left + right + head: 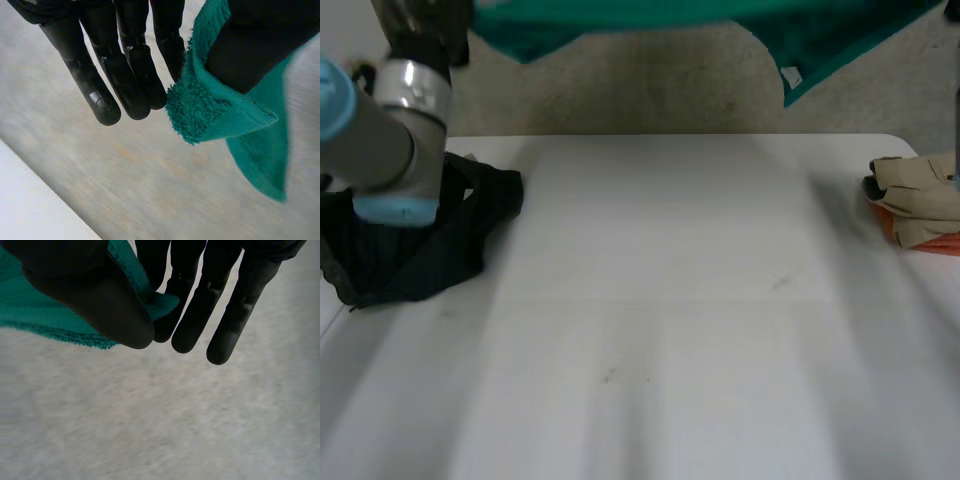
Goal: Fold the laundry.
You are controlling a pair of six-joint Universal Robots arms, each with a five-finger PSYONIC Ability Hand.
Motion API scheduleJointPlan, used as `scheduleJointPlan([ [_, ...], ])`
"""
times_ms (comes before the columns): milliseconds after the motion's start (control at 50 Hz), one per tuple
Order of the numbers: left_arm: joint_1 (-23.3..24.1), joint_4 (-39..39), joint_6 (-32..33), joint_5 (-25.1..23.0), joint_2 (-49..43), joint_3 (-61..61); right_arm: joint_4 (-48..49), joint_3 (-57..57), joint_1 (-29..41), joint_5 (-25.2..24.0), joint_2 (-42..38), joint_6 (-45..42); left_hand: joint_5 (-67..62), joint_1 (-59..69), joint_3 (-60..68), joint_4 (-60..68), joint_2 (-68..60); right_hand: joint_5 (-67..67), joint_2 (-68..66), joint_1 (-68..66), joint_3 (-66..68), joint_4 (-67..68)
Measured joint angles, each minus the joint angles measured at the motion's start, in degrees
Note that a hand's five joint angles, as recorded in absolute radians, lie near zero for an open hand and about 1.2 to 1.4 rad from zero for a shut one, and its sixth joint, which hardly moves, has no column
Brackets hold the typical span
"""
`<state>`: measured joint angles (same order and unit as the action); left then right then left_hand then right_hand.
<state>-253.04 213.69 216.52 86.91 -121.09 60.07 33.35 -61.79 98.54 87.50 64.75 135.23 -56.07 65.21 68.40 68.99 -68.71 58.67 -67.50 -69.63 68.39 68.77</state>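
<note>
A green towel hangs stretched in the air beyond the table's far edge. My left hand pinches one corner of the green towel between its thumb and a straight finger. My right hand pinches another corner of the towel between thumb and finger in the same way. The left arm rises at the table's left side, and the hand at its end is up by the towel's left end.
A black garment lies crumpled at the table's left edge, under the left arm. A folded beige cloth sits on an orange one at the right edge. The white table spreads between them. Concrete lies beyond.
</note>
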Motion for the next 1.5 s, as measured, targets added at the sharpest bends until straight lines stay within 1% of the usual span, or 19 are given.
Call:
scheduleJointPlan([
  [200,0.3,-0.5,-0.1,-0.2,-1.9,16.2,-5.0,-10.0,-0.4,-5.4,-7.3,0.2,0.0,0.0,0.0,0.0,0.0,0.0,0.0,0.0,0.0,0.0],
  [260,0.4,-0.6,0.0,-0.3,-2.8,19.8,-6.4,-12.1,-0.5,-5.9,-8.9,0.2,0.0,0.0,0.0,0.0,0.0,0.1,0.0,0.0,0.0,0.0],
  [360,0.7,-1.1,0.3,-0.3,-3.1,28.4,-12.9,-17.3,-0.8,-6.5,-11.1,0.1,0.0,0.0,0.0,0.0,0.0,0.1,0.0,0.0,0.0,0.0],
  [440,0.7,-2.4,0.6,-0.3,1.3,35.9,-21.0,-19.8,-1.6,-6.6,-10.1,-0.3,0.0,0.0,0.0,0.0,0.0,0.1,0.0,0.0,0.0,0.0],
  [520,0.3,-6.2,0.7,-0.2,9.4,43.3,-31.7,-22.3,-3.7,-6.8,-5.9,-1.2,0.0,0.0,0.0,0.0,0.0,0.1,0.0,0.0,0.0,0.0],
  [540,0.3,-6.7,0.8,-0.3,10.3,44.0,-32.8,-22.6,-3.9,-6.8,-5.3,-1.4,0.0,0.0,0.0,0.0,0.0,0.1,0.0,0.0,0.0,0.0],
  [560,-0.1,-9.9,0.8,-0.3,14.4,46.9,-37.7,-23.8,-5.1,-6.9,-2.7,-2.4,0.0,0.0,0.0,0.0,0.0,0.1,0.0,0.0,0.0,0.0],
  [580,-0.3,-11.3,0.8,-0.3,16.0,47.9,-39.4,-24.3,-5.5,-6.9,-1.7,-2.8,0.0,0.0,0.0,0.0,0.0,0.1,0.0,0.0,0.0,0.0],
  [660,-1.6,-23.2,0.8,-0.5,24.0,52.9,-50.6,-28.4,-8.9,-7.0,4.6,-8.4,0.0,0.0,0.0,0.0,0.0,0.1,0.0,0.0,0.0,0.0],
  [760,-2.5,-35.1,0.7,-0.8,27.3,55.4,-57.4,-33.0,-11.7,-6.6,8.6,-15.9,0.0,0.0,0.0,0.0,0.0,0.1,0.0,0.0,0.0,0.0],
  [820,-2.7,-38.7,0.7,-1.1,26.8,55.5,-57.3,-34.7,-12.4,-6.7,9.3,-18.0,0.0,0.0,0.0,0.0,0.0,0.1,0.0,0.0,0.0,0.0],
  [920,-2.7,-37.7,0.6,-1.3,23.1,53.7,-52.2,-35.4,-12.5,-7.3,9.0,-15.7,0.0,0.0,0.0,0.0,0.0,0.1,0.0,0.0,0.0,0.0],
  [960,-2.5,-35.2,0.4,-1.4,20.1,51.6,-47.4,-35.3,-12.3,-8.2,8.0,-12.1,0.0,0.0,0.0,0.0,0.0,0.1,0.0,0.0,0.0,0.0],
  [1020,-2.3,-32.9,0.2,-1.3,17.8,49.4,-43.8,-35.2,-12.2,-9.4,6.7,-8.2,0.0,0.0,0.0,0.0,0.0,0.1,0.0,0.1,0.0,0.0],
  [1080,-1.9,-30.9,-0.1,-1.2,15.8,47.2,-41.8,-34.8,-12.2,-10.7,5.5,-3.3,0.0,0.0,0.0,0.0,0.0,-7.8,7.8,8.8,-7.7,-8.0],
  [1180,-0.4,-29.6,-0.2,-1.1,13.7,45.0,-44.1,-33.6,-12.3,-11.9,4.6,3.1,0.0,0.0,0.0,0.0,0.0,-25.6,24.2,25.5,-24.6,-25.1],
  [1280,0.8,-29.7,-0.2,-0.9,13.5,44.9,-49.9,-32.0,-12.3,-12.1,4.5,5.5,0.0,0.0,0.0,0.0,0.0,-34.9,32.2,34.0,-33.6,-34.1],
  [1400,1.3,-30.2,-0.1,-0.8,14.5,45.8,-54.6,-30.9,-12.3,-12.2,3.9,5.6,0.0,0.0,0.0,0.0,0.0,-35.4,33.1,34.5,-34.1,-34.6],
  [1500,1.2,-30.4,-0.1,-0.8,15.5,46.6,-52.7,-31.3,-12.1,-11.6,1.5,5.4,0.0,0.0,0.0,0.0,0.0,-34.2,33.1,34.5,-34.1,-34.6],
])
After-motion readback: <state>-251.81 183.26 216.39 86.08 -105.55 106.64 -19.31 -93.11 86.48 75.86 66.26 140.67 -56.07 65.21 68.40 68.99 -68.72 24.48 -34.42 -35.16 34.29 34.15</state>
